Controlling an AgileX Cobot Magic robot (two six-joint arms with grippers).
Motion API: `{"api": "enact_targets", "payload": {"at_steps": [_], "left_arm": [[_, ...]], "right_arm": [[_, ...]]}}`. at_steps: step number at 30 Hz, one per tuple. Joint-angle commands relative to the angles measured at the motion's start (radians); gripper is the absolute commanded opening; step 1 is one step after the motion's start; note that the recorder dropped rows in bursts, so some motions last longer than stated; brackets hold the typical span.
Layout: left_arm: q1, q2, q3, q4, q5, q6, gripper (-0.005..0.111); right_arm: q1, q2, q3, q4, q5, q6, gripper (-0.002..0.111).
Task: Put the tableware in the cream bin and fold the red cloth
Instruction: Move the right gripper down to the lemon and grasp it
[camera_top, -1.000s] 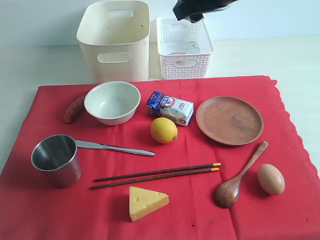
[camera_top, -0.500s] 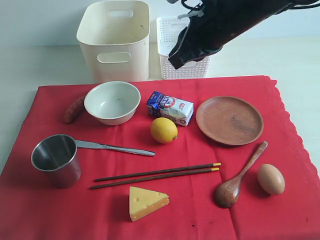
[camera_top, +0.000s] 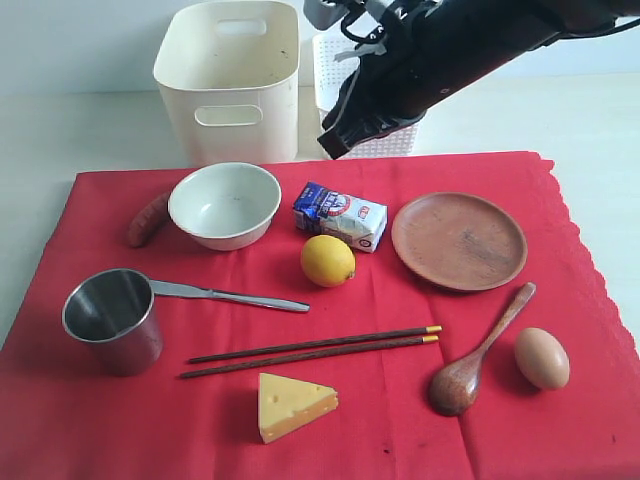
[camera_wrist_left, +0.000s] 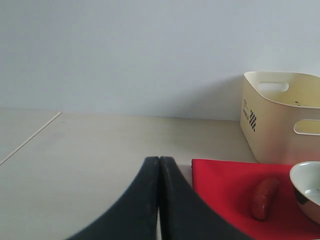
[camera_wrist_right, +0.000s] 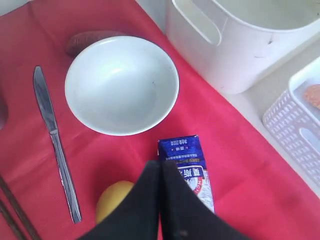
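Note:
On the red cloth (camera_top: 110, 440) lie the cream bowl (camera_top: 224, 204), steel cup (camera_top: 112, 318), steel knife (camera_top: 228, 295), dark chopsticks (camera_top: 312, 351), wooden plate (camera_top: 458, 240) and wooden spoon (camera_top: 478, 352). Behind the cloth stands the cream bin (camera_top: 231, 78), with nothing showing inside. My right gripper (camera_top: 330, 147) is shut and holds nothing; it hangs in the air above the milk carton (camera_wrist_right: 187, 161), near the bowl (camera_wrist_right: 121, 84) and knife (camera_wrist_right: 55, 141). The left gripper (camera_wrist_left: 159, 160) is shut with nothing in it, well above the bare table left of the cloth (camera_wrist_left: 227, 190).
Also on the cloth are a sausage (camera_top: 148, 218), lemon (camera_top: 327, 260), cheese wedge (camera_top: 293, 405) and egg (camera_top: 541, 357). A white perforated basket (camera_top: 392, 140) stands right of the bin, mostly hidden behind my right arm (camera_top: 460, 50).
My right arm has come down from the top of the exterior view and moved left, over the basket toward the milk carton. Nothing on the cloth has moved.

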Motion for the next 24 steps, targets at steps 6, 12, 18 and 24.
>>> {"api": "enact_targets", "payload": {"at_steps": [6, 12, 18, 24], "left_arm": [[0.001, -0.005, 0.002, 0.006, -0.002, 0.004, 0.0], [0.001, -0.005, 0.002, 0.006, -0.002, 0.004, 0.0], [0.001, -0.005, 0.002, 0.006, -0.002, 0.004, 0.0], [0.001, -0.005, 0.002, 0.006, -0.002, 0.004, 0.0]], "right_arm": [[0.001, -0.003, 0.005, 0.009, -0.012, 0.003, 0.0], [0.001, -0.003, 0.005, 0.011, -0.002, 0.032, 0.0], [0.001, -0.013, 0.04, 0.032, -0.027, 0.048, 0.0], [0.001, -0.049, 0.142, 0.067, -0.087, 0.041, 0.0]]}}
